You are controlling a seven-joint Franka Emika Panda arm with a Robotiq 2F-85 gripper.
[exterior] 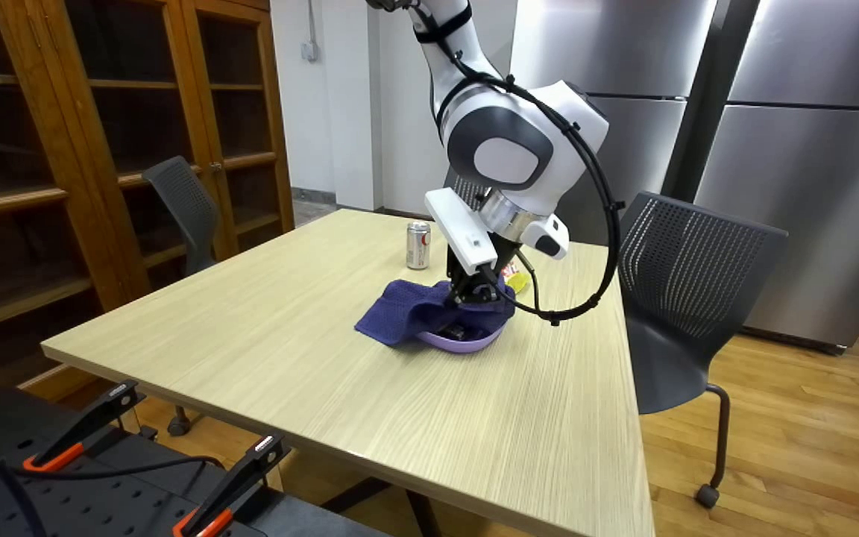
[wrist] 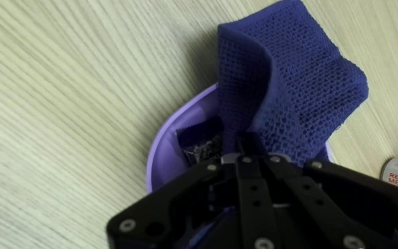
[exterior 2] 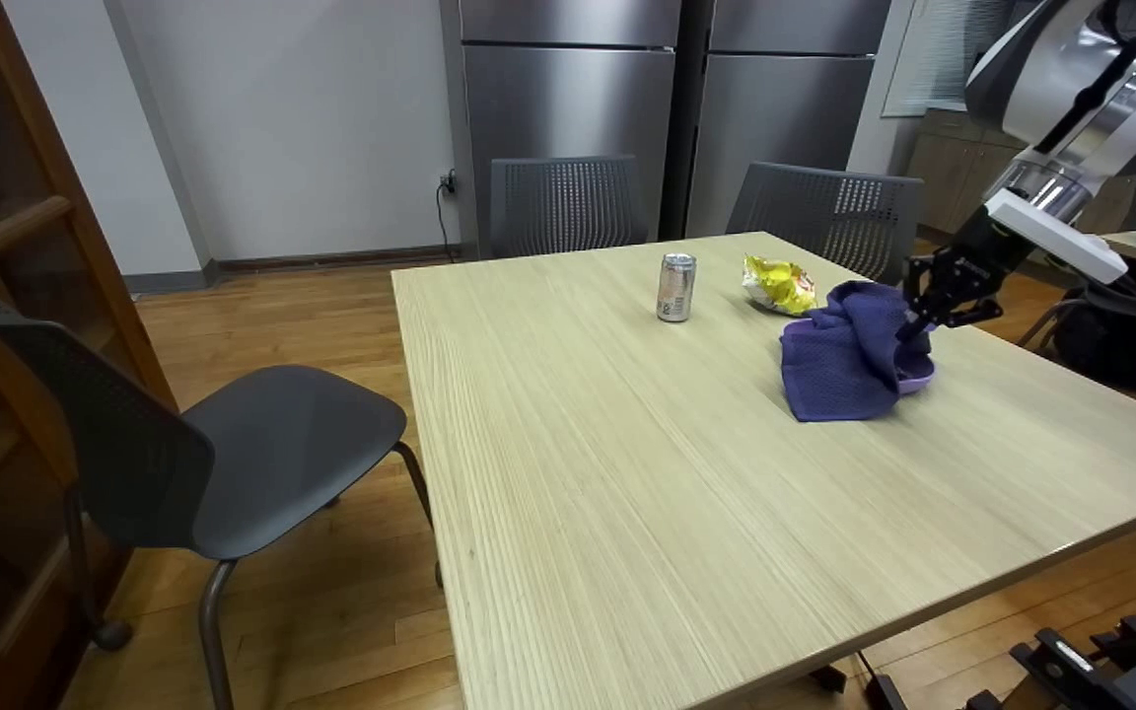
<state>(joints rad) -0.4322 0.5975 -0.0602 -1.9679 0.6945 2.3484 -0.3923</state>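
the claw (wrist: 250,143) is clenched, its tips together on a fold of a dark blue cloth (wrist: 302,86), which it pinches from above. the cloth lies right at the tips: in the wrist view a raised fold runs out from them, and the rest spreads beyond, past the rim of a purple bowl (wrist: 169,162). the bowl sits under the claw, and the cloth covers part of it and drapes over its side, with one end resting on the pale table (exterior 2: 578,444). inside the bowl, just beside the cloth and partly hidden by it, is a dark wrapped packet (wrist: 202,141); its lettering is mostly covered. the white arm (exterior: 526,142) slants down to the claw in both exterior views. near the bowl, in an exterior view, a crumpled yellow bag (exterior 2: 780,284) lies on the table, and a silver can (exterior 2: 675,287) stands upright a little farther from the claw, with red print showing in the wrist view. gray chairs (exterior 2: 292,454) stand around the table. beyond them are steel fridges (exterior: 810,209) and a wooden cabinet (exterior: 131,112) with glass doors. black and orange clamps (exterior: 86,425) show near the table's edge.
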